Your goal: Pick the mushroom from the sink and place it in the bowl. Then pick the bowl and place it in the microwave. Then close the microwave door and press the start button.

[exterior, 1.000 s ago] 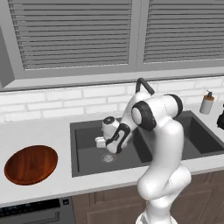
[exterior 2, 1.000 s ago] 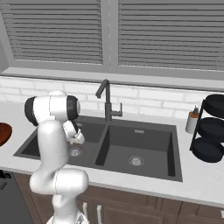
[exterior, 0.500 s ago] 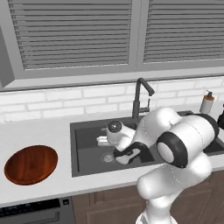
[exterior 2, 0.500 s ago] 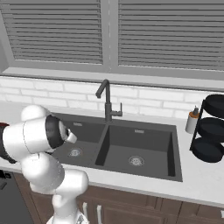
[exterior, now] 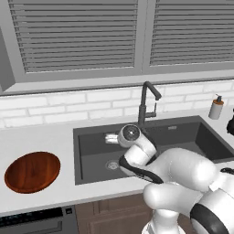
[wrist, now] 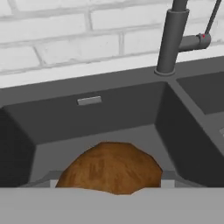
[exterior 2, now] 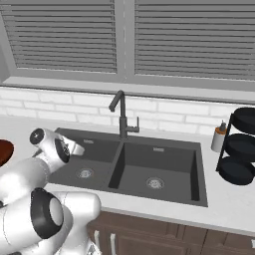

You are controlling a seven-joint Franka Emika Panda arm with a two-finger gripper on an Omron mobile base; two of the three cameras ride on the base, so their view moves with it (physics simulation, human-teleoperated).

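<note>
Filling the bottom of the hand view, the mushroom (wrist: 111, 171) sits right at the gripper (wrist: 109, 186), a brown rounded lump with a mottled cap; the fingertips themselves are hidden, so I cannot tell for sure how far they are closed, but the mushroom looks held between them. It hangs over the left basin of the sink (wrist: 100, 127), with the dark faucet (wrist: 173, 39) and the white brick wall behind. In the left base view the hand (exterior: 129, 136) is above that left basin, and the wooden bowl (exterior: 32, 171) lies on the counter, well apart to the left. I judge the mushroom light, a little soft and easy to bruise, so only gentle pressure across its widest part is needed. Its rounded cap may slip.
</note>
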